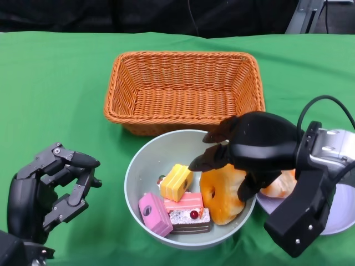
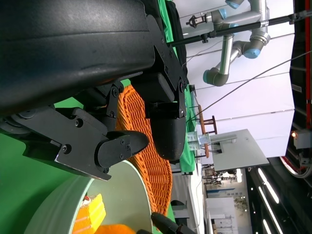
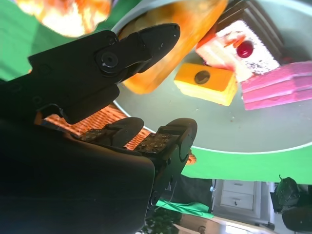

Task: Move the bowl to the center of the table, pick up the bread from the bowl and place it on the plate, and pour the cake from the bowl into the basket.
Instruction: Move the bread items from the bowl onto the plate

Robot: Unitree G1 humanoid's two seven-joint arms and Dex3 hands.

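The grey-green bowl (image 1: 133, 172) sits just in front of the wicker basket (image 1: 183, 88). In it lie an orange bread (image 1: 219, 199), a yellow cake (image 1: 176, 182), a pink cake (image 1: 155, 214) and a red-and-white cake (image 1: 187, 210). My right hand (image 1: 258, 147) hovers over the bowl's right side, fingers spread on either side of the bread. In the right wrist view one finger (image 3: 146, 41) lies against the bread (image 3: 190, 29) while the others stay apart from it. My left hand (image 1: 52, 188) hovers curled at the bowl's left, holding nothing.
A pale plate (image 1: 344, 216) lies at the right edge under my right forearm, with another orange bread piece (image 1: 280, 185) on it. The basket stands empty behind the bowl. Green cloth covers the table.
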